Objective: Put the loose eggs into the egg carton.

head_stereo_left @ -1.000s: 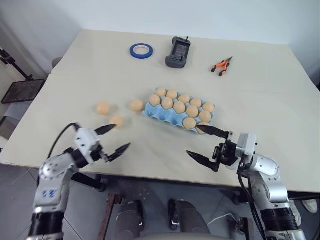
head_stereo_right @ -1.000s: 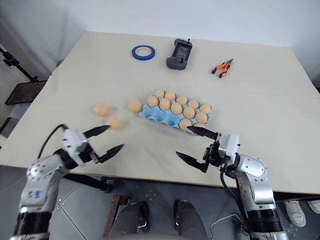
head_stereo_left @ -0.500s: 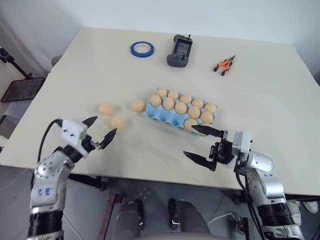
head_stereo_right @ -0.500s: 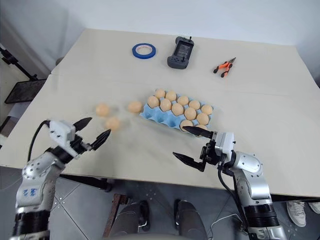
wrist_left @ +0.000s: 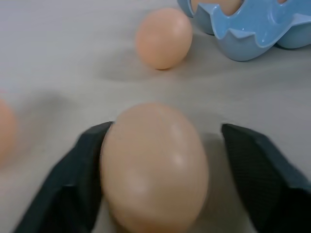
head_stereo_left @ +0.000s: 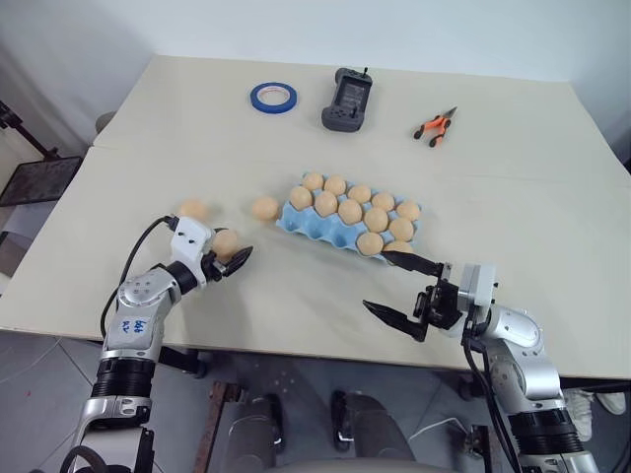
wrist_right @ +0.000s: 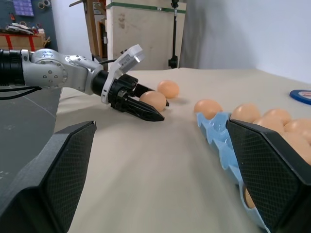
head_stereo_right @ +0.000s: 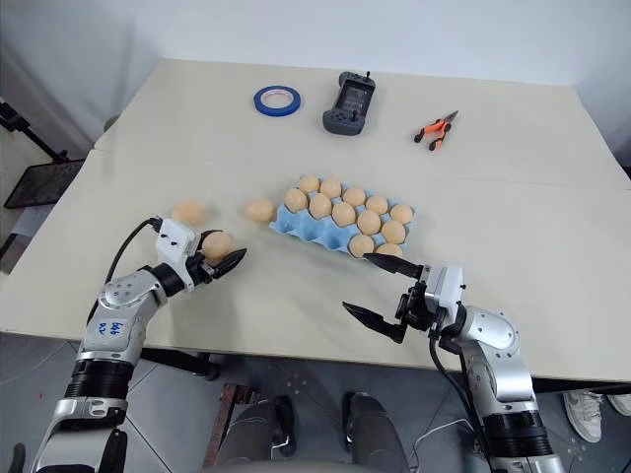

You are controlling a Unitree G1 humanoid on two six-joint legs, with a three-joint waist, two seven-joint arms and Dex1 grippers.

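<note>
Three loose eggs lie left of the light blue egg carton [head_stereo_left: 296,226], which holds several eggs. One egg [head_stereo_left: 263,207] rests beside the carton's left end, another egg [head_stereo_left: 193,209] farther left. The nearest egg [head_stereo_left: 225,242] sits on the table between the fingers of my left gripper [wrist_left: 165,130]. One finger [wrist_left: 82,170] touches it, while the other finger [wrist_left: 262,170] stands a little apart, so the gripper is open. My right gripper [head_stereo_left: 378,277] hangs open and empty near the table's front edge, just in front of the carton's right end.
At the back of the table are a blue tape ring [head_stereo_left: 273,96], a black handheld device [head_stereo_left: 344,99] and orange pliers [head_stereo_left: 434,127]. A black stand [head_stereo_left: 30,177] is off the table's left side.
My left gripper has moved forward over the table to the nearest loose egg, and its jaws have narrowed around it. The right gripper has stayed where it was.
</note>
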